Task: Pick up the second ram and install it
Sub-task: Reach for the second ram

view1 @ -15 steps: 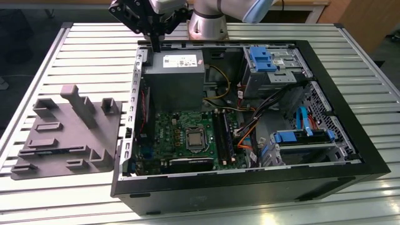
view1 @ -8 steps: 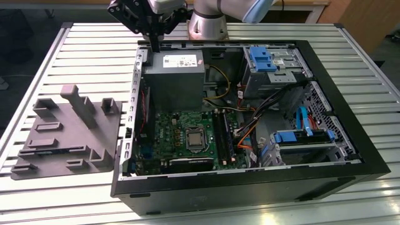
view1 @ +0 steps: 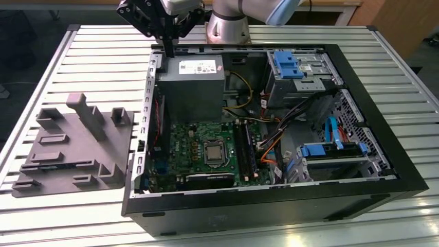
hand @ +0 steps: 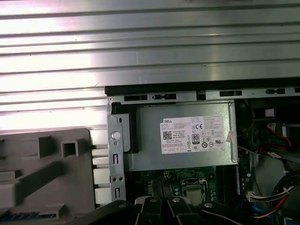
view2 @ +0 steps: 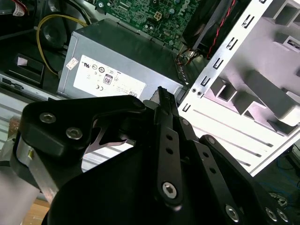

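Gripper [view1: 168, 51] hangs over the power supply's [view1: 192, 87] rear corner, fingers [view2: 161, 108] drawn narrow. I cannot tell whether they pinch anything, nor where the ram is. A dark bluish strip [view1: 65, 164] lies in the tray [view1: 103, 154], beyond the case [view1: 147, 103] wall beside the power supply.

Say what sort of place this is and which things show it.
Probably a robotics lab workbench: a robot arm stands at a slatted metal table holding an open computer case and a grey moulded tray.
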Robot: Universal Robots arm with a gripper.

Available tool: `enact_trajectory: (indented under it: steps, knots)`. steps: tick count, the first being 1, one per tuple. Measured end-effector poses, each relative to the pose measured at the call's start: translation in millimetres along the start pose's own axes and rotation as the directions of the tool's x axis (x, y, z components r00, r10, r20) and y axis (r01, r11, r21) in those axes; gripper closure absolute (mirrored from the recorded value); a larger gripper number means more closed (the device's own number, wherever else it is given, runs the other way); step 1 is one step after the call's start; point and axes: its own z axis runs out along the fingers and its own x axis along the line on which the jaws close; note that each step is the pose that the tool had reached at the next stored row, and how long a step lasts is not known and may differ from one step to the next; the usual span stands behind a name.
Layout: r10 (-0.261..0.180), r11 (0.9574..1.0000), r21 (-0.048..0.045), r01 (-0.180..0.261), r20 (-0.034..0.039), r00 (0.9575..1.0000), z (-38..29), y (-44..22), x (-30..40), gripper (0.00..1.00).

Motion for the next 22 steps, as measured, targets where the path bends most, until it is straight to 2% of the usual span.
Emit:
enact_trajectory:
  steps: [22]
  knots:
    - [0.0,1.0,-0.0001,0.0,0.0,1.0,-0.1,-0.4,4.9,0.89]
